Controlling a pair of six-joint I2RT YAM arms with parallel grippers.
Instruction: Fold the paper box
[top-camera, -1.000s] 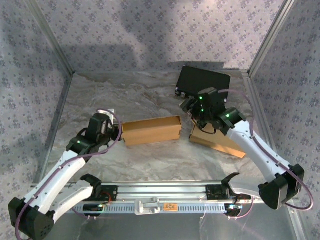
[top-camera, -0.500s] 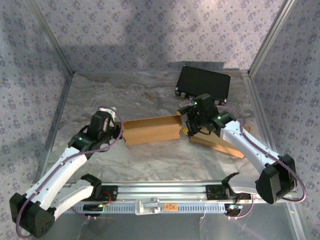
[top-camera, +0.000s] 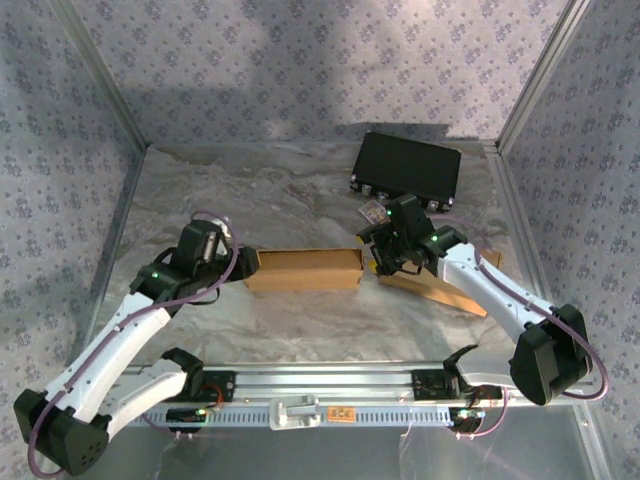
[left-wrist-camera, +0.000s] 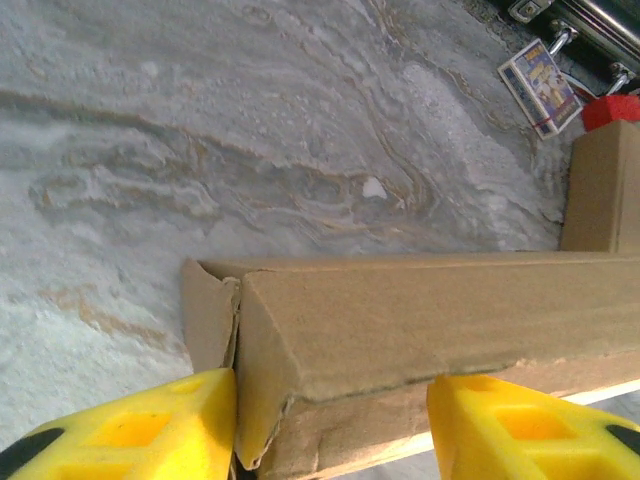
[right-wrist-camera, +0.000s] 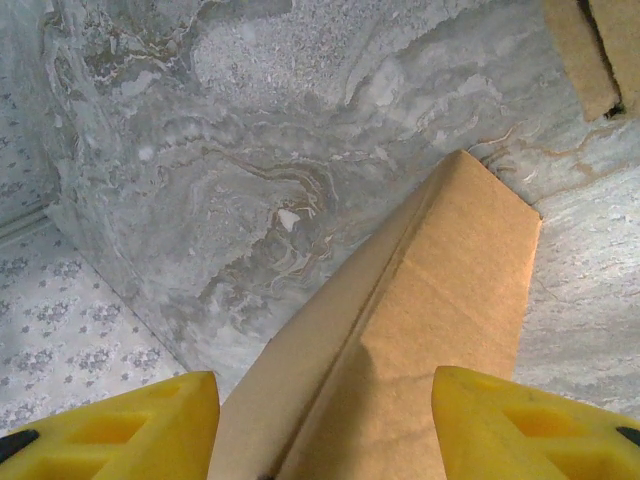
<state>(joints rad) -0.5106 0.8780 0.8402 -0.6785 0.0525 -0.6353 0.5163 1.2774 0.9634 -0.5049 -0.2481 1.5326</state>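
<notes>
The paper box (top-camera: 303, 268) lies long and low at mid-table, brown cardboard with its top folded down. My left gripper (top-camera: 243, 268) is at the box's left end. In the left wrist view its yellow fingers (left-wrist-camera: 120, 425) stand apart astride that end of the box (left-wrist-camera: 420, 320), where a side flap sticks out; the gripper (left-wrist-camera: 330, 400) is open. My right gripper (top-camera: 383, 262) hovers just past the box's right end, over a second, slanted cardboard piece (top-camera: 440, 290). In the right wrist view the paper box runs away between the open gripper (right-wrist-camera: 325, 400) fingers.
A black case (top-camera: 408, 165) stands at the back right, with a small printed card (top-camera: 373, 212) in front of it. Patterned walls and metal frame posts close in the marbled table (top-camera: 250, 190). The arm-base rail (top-camera: 320, 385) runs along the near edge.
The left gripper has opened from shut. The box now sits lower, its top folded down. The right gripper moved left and down toward the box's right end, its fingers narrowing.
</notes>
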